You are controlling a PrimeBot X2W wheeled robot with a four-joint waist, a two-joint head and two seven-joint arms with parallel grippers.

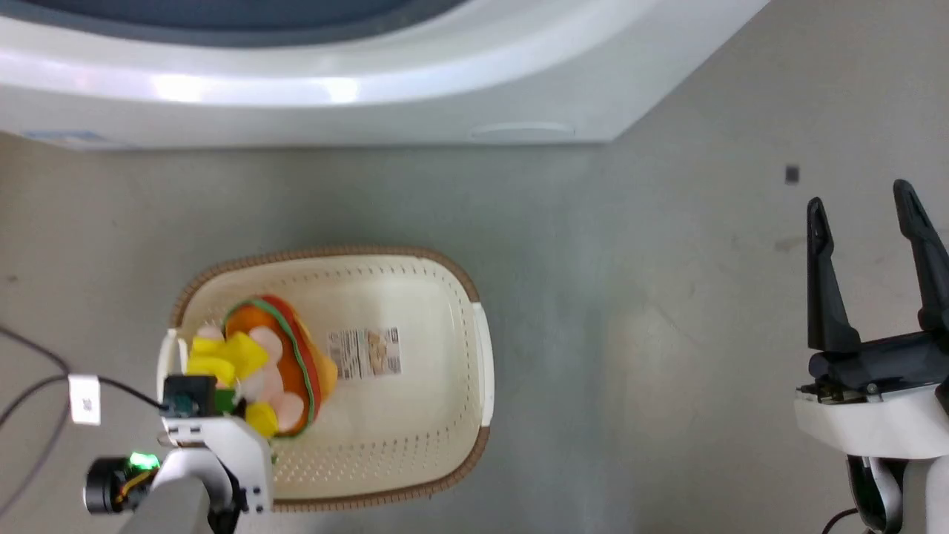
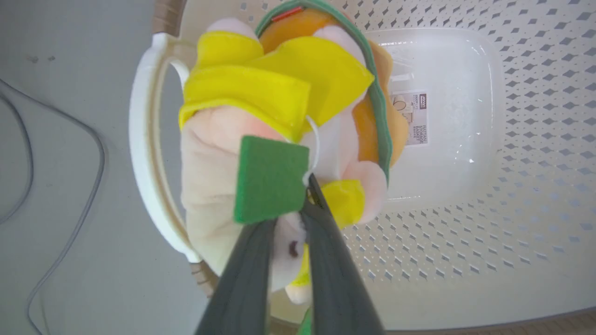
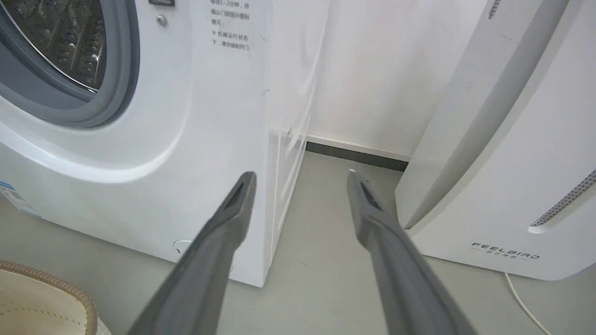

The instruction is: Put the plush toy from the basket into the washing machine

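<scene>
The plush toy (image 1: 274, 367) is a burger with an orange bun, yellow parts and pale pink limbs. It hangs over the left end of the cream basket (image 1: 445, 267). My left gripper (image 1: 236, 404) is shut on the plush toy (image 2: 279, 102) beside its green tag (image 2: 270, 184), with both fingers pressed close together. The basket's perforated wall (image 2: 512, 186) and printed label lie beyond it. The washing machine (image 1: 371, 81) stands past the basket; its grey seal and steel drum (image 3: 60, 42) show in the right wrist view. My right gripper (image 1: 860, 200) stands open over bare floor at the right, holding nothing.
A white FEELBIRD appliance (image 3: 512, 163) stands right of the washing machine (image 3: 186, 116), with a gap of grey floor between them. Cables (image 1: 44, 386) run across the floor left of the basket. A corner of the basket (image 3: 46, 298) shows at the lower left of the right wrist view.
</scene>
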